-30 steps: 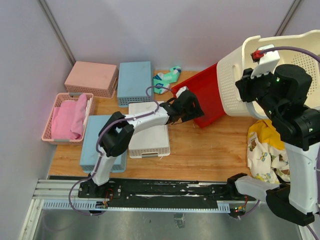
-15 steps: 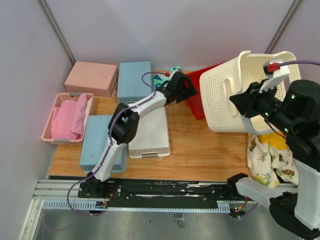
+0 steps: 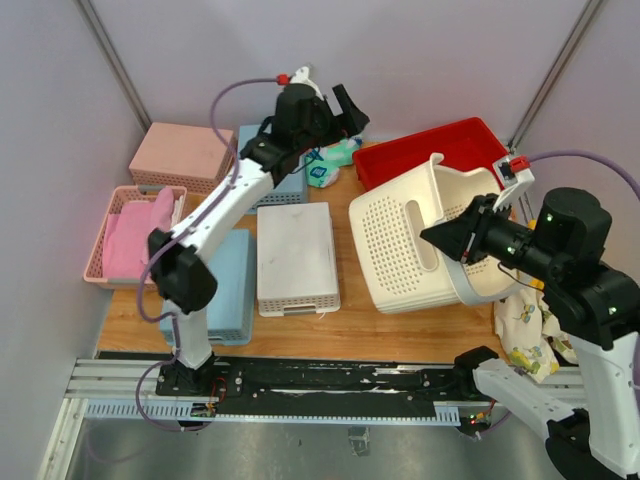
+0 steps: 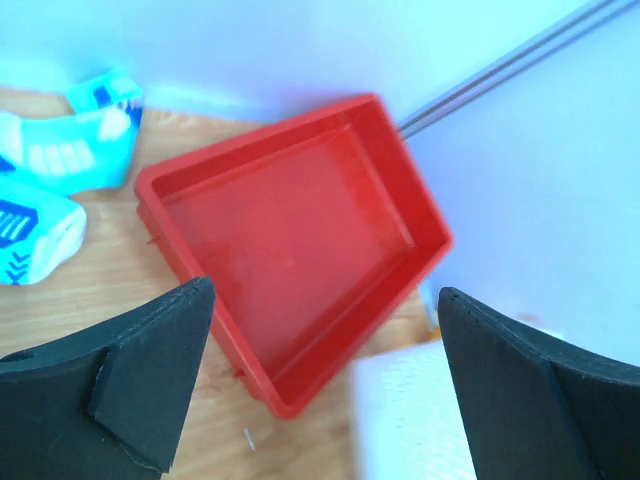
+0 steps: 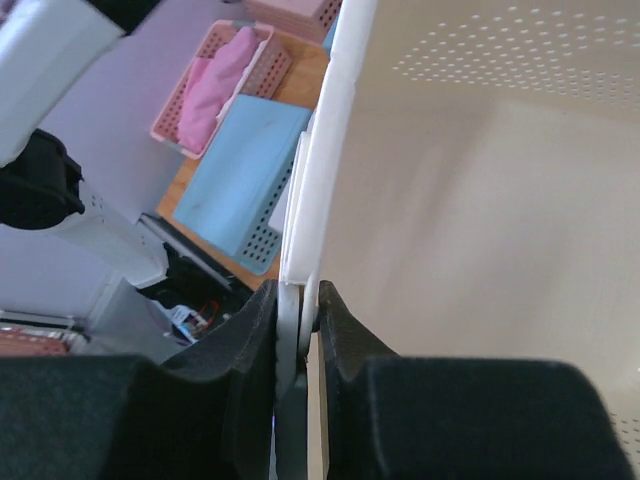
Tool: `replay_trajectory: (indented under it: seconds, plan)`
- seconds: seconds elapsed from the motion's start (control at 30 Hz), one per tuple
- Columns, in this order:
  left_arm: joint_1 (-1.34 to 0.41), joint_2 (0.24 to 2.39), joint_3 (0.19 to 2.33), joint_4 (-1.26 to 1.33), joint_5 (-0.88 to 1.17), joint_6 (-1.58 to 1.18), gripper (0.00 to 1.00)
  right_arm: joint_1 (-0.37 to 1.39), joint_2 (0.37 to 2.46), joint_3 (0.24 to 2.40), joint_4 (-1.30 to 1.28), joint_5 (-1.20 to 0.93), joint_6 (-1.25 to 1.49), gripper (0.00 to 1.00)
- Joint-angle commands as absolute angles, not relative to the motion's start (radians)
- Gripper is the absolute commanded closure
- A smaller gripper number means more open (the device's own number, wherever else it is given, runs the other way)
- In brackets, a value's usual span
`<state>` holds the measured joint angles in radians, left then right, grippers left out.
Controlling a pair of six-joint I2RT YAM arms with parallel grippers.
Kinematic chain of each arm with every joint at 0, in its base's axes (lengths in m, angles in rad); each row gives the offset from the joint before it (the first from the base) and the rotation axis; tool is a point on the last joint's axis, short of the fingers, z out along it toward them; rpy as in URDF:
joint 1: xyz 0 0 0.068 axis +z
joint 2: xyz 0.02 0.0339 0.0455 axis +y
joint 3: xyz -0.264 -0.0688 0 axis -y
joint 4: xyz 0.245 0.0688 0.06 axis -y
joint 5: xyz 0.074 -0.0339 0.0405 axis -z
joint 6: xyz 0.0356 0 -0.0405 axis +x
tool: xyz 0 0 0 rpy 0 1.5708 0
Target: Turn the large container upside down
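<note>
I am midway through the flip. The big cream perforated plastic laundry basket (image 3: 400, 240) lies tipped on its side at centre right of the overhead frame, with its mouth toward the right and a holed wall with a cut-out handle facing up. My right end effector (image 5: 298, 300) is clamped on its rim, the wall pinched between both fingers. My left end effector (image 3: 348, 105) hangs high in the upper middle, jaws wide apart, holding nothing.

Next, I judge, the rim must roll over and down so the smooth base ends uppermost, and then I let go.

Room is tight:
- The flat red plastic tray (image 3: 430, 150) sits just behind the basket.
- The smaller white rectangular perforated basket (image 3: 297, 258) is near on its left.
- A yellow patterned cloth (image 3: 525, 320) lies at lower right, beside the rim.
- A strip of bare wooden bench (image 3: 400, 325) lies in front, at lower centre.
</note>
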<state>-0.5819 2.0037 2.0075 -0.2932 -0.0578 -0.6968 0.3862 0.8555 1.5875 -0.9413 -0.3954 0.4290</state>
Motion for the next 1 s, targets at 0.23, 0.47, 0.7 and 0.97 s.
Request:
replay_trajectory:
  seconds: [0.23,0.47,0.7,0.97]
  plan:
    - [-0.560,1.404,1.612,-0.326,-0.088,-0.632,0.01,0.383,0.746,1.316,-0.322,-0.474,0.883,1.00]
    - [-0.560,1.234,1.464,-0.385,-0.077,-0.652,0.01,0.383,0.714,1.206,-0.177,-0.462,1.121,1.00]
    - [-0.560,1.156,1.303,-0.352,-0.066,-0.681,0.01,0.383,0.623,1.105,-0.156,-0.368,1.217,1.00]
    - [-0.560,1.206,1.279,-0.348,-0.036,-0.701,0.01,0.383,0.540,0.900,-0.075,-0.369,1.363,1.00]
